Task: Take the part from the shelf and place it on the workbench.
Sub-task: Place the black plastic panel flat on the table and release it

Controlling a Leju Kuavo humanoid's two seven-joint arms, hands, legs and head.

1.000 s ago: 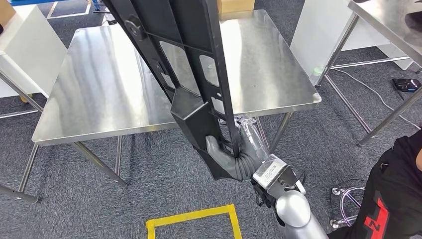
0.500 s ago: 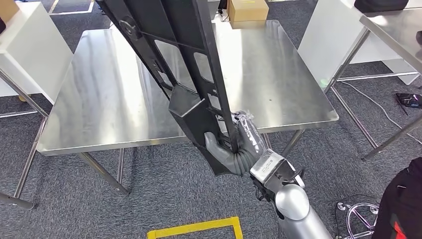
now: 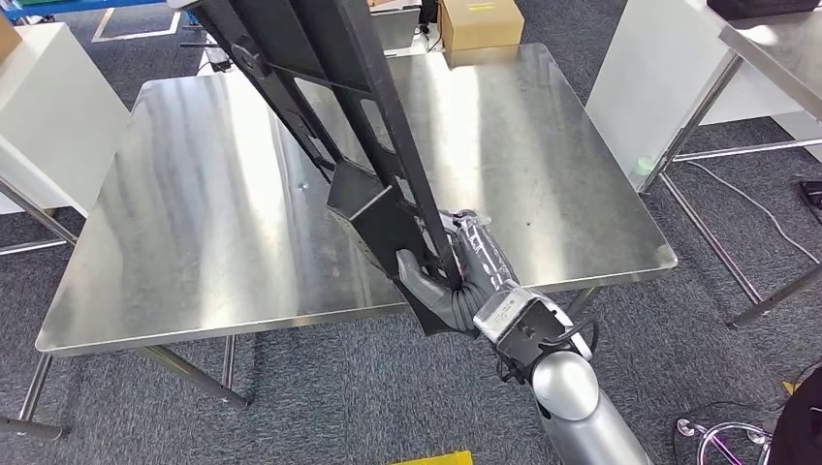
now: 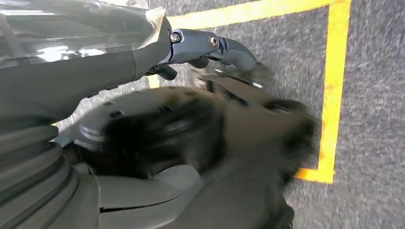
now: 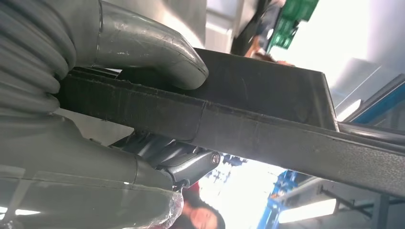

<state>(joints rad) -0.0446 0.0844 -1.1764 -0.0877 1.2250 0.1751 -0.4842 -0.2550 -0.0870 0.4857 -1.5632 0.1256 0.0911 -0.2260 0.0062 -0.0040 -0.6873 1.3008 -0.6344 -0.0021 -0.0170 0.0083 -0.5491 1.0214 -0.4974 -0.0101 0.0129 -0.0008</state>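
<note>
head view: our right hand [image 3: 454, 276] grips the long black plastic part [image 3: 339, 126], tilted over the steel workbench [image 3: 194, 242]; our left hand [image 4: 95, 95] hangs, grip unclear.

The right arm reaches forward over the tabletop's [image 3: 242, 320] near edge, its right hand [image 3: 456, 276] gripping the black part [image 3: 373, 208]; the left hand [image 4: 95, 57] hangs low.

The head view looks forward and down from high up over a steel tabletop [image 3: 194, 223]. The right wrist view sits close behind the right hand [image 3: 456, 276], sharing the black part [image 3: 368, 184]. The left wrist view faces carpeted floor [image 4: 372, 143].
</note>
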